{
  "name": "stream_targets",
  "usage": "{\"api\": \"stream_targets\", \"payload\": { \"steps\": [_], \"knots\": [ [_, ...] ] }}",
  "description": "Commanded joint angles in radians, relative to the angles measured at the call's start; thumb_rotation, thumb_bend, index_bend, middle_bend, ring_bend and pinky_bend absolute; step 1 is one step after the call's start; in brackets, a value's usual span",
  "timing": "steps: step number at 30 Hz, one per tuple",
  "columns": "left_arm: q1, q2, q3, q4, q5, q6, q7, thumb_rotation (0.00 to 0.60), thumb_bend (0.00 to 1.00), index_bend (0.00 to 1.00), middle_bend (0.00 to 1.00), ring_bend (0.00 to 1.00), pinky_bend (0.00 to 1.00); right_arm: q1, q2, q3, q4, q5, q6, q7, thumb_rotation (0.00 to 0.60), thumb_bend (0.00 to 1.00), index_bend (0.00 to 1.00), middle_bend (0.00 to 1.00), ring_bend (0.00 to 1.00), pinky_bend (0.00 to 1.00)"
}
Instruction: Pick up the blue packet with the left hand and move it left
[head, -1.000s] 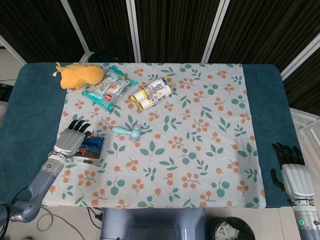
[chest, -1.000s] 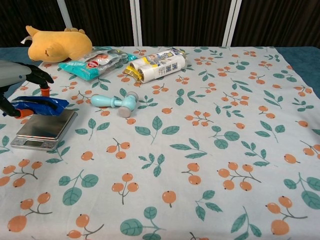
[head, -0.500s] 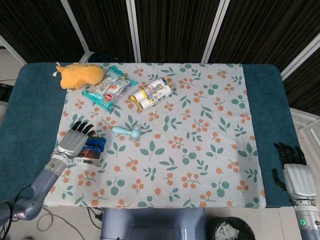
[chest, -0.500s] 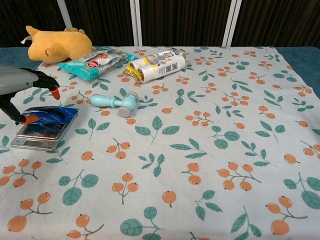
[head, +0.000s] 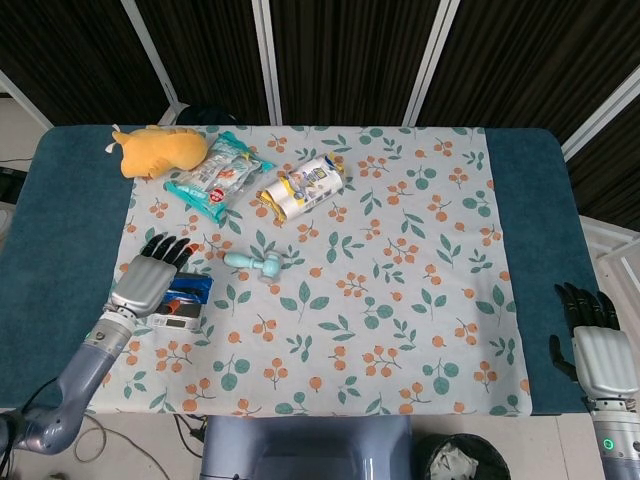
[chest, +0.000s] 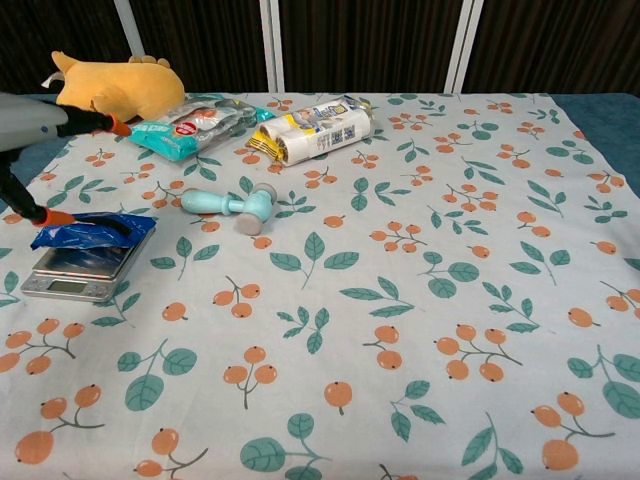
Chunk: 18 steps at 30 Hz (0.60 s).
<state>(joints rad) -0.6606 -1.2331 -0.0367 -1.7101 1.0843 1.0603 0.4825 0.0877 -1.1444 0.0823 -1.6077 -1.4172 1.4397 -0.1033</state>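
Note:
The blue packet (head: 189, 291) (chest: 97, 231) lies crumpled on a small silver scale (head: 178, 318) (chest: 72, 273) near the table's left front. My left hand (head: 150, 274) (chest: 40, 118) hovers over the packet's left end with its fingers spread wide and holds nothing. In the chest view one orange fingertip (chest: 55, 217) sits at the packet's left edge; whether it touches is unclear. The other fingers point up and away. My right hand (head: 596, 348) rests off the table's right front corner, fingers straight and empty; the chest view does not show it.
A light-blue toy hammer (head: 258, 263) (chest: 232, 207) lies right of the scale. Behind are a teal snack bag (head: 216, 177), a white-and-yellow packet (head: 303, 185) and an orange plush toy (head: 160, 150). The floral cloth (head: 400, 300) covers the table; its dark blue strip (head: 60, 240) runs along the left.
My left hand's fingers have uncurled and lifted away from the blue packet, which has shifted slightly right on the scale. The right hand has barely moved.

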Motion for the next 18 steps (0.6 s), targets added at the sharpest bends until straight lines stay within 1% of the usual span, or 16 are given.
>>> {"api": "stream_targets", "payload": {
  "steps": [1,4,8,15,18],
  "knots": [
    [0.1,0.085,-0.002,-0.112,0.101,0.192,-0.036,0.6,0.2,0.06,0.02,0.0,0.0,0.0,0.003,-0.002,-0.001,-0.002,-0.003,0.005,0.6,0.59,0.0,0.09,0.09,0.0],
    [0.178,0.125,0.023,-0.147,0.154,0.303,-0.067,0.6,0.2,0.06,0.02,0.0,0.0,0.002,0.008,-0.001,0.002,-0.005,-0.005,0.018,0.6,0.59,0.0,0.09,0.09,0.0],
    [0.279,0.171,0.068,-0.157,0.24,0.416,-0.184,0.6,0.2,0.06,0.02,0.0,0.0,0.005,0.016,-0.006,0.012,-0.022,-0.007,0.036,0.6,0.59,0.0,0.09,0.09,0.0],
    [0.377,0.202,0.148,-0.088,0.383,0.503,-0.295,0.6,0.2,0.06,0.02,0.0,0.0,0.007,0.016,-0.011,0.04,-0.074,0.019,0.077,0.6,0.59,0.0,0.09,0.09,0.0],
    [0.408,0.199,0.167,-0.055,0.405,0.519,-0.304,0.6,0.2,0.06,0.02,0.0,0.0,0.006,0.014,-0.011,0.055,-0.09,0.033,0.093,0.6,0.59,0.0,0.09,0.09,0.0]
  ]
}}
